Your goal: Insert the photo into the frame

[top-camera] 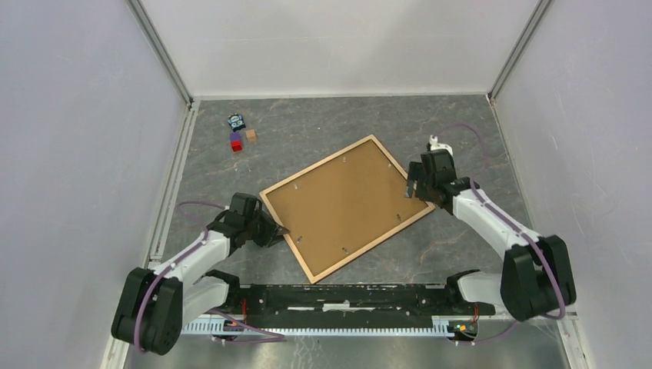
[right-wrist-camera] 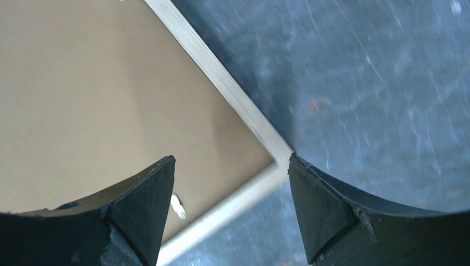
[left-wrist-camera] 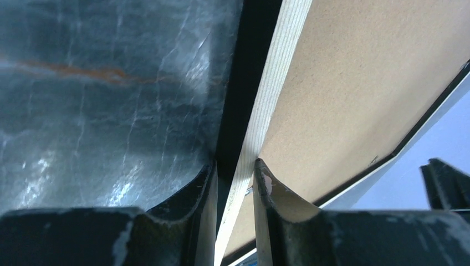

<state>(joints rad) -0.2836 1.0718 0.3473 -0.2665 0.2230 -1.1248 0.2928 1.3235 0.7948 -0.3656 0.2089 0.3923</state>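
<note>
The frame point(top-camera: 319, 164) lies back side up and turned diagonally in the middle of the table, with light wood rails around the brown backing board point(top-camera: 346, 201). My left gripper point(top-camera: 281, 231) is at its left rail. In the left wrist view the gripper point(left-wrist-camera: 235, 172) is shut on that wood rail point(left-wrist-camera: 271, 83), one finger on each side. My right gripper point(top-camera: 411, 191) hovers over the frame's right corner. In the right wrist view it point(right-wrist-camera: 231, 166) is open and empty, with the corner rail point(right-wrist-camera: 221, 77) between the fingers. The photo is not in view.
A black item point(top-camera: 236, 121), a red and purple block point(top-camera: 236, 142) and a small brown block point(top-camera: 251, 135) lie at the far left. A small metal tab point(right-wrist-camera: 177, 205) sits on the board near the corner. Enclosure walls ring the table.
</note>
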